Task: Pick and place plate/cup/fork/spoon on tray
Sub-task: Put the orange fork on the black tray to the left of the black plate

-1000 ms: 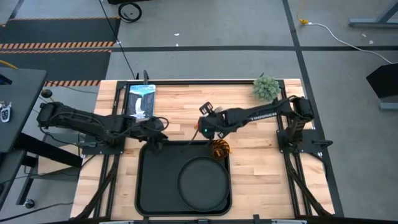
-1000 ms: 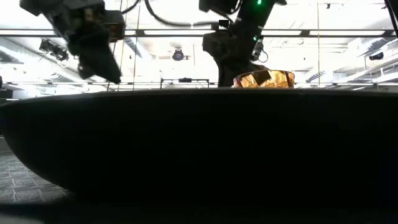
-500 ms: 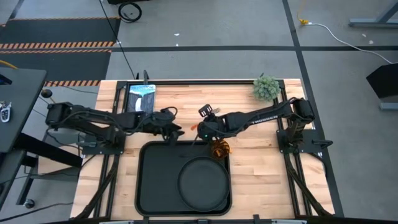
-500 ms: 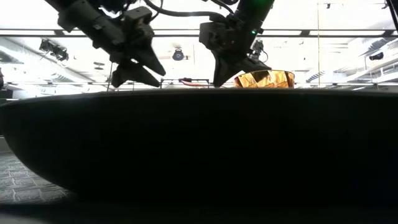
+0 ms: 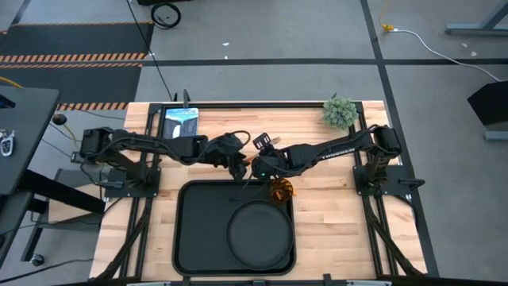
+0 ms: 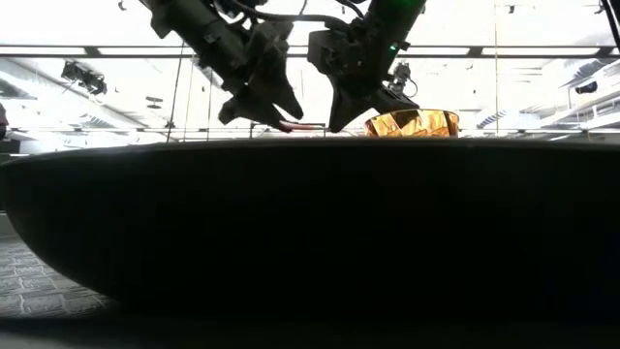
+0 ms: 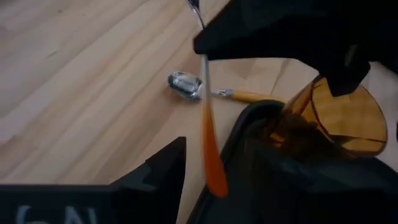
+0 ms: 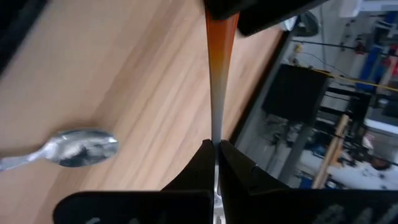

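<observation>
My right gripper (image 5: 255, 168) is shut on the fork (image 8: 215, 74) and holds it above the wood just beyond the tray's far edge. My left gripper (image 5: 238, 164) is open. Its fingers (image 7: 169, 160) stand on either side of the reddish-orange handle's free end (image 7: 214, 179), and I see no touch. The spoon (image 7: 186, 84) lies flat on the table under the fork. The amber cup (image 5: 280, 190) stands in the far right corner of the tray (image 5: 198, 234). The round plate (image 5: 258, 228) lies in the tray's right half. My right gripper pinches the fork's silver neck (image 8: 216, 132) between its two fingertips. The handle runs straight out beyond the fingers toward my left gripper. The fork is lifted clear of the table, and its handle (image 6: 302, 125) lies about level in the low view.
A small potted plant (image 5: 340, 112) stands at the far right of the table. A flat printed card or tablet (image 5: 181, 127) lies at the far left. The two arms meet over the bare wood behind the tray.
My left gripper has swung from above the tray's far left corner toward the table's right edge, up to my right gripper, and now stands around the fork's handle end. My right gripper has shifted a little toward the left with the fork.
</observation>
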